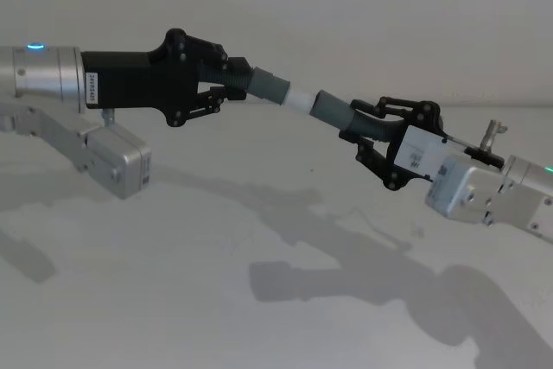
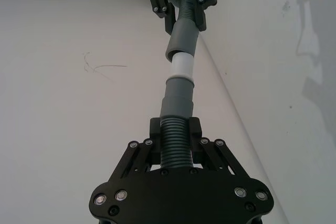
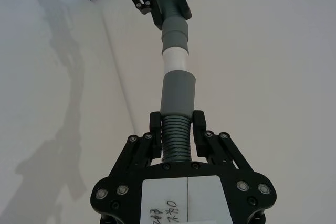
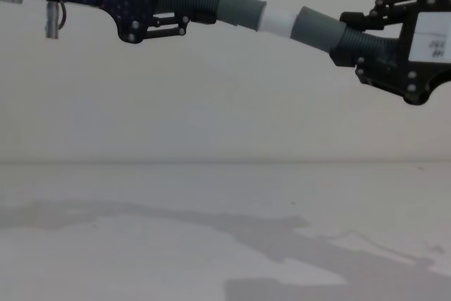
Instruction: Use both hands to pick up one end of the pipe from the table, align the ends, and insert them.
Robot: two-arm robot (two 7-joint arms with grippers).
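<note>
White tip bridges two cuffs above the bench; left hand and right hand clamp ribbed hose, needing straight, coaxial pushing to seat fully.

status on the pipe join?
Left hand and right hand each clamp a hose piece, held above table. White tip entering wide cuff, partly exposed. Nothing obstructing.

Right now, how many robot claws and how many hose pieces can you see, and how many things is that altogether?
Claws: 2, the left gripper and the right gripper.
Hose pieces: 2, the white-tipped hose and the wide-cuffed hose, joined end to end.
Total: 4
</note>
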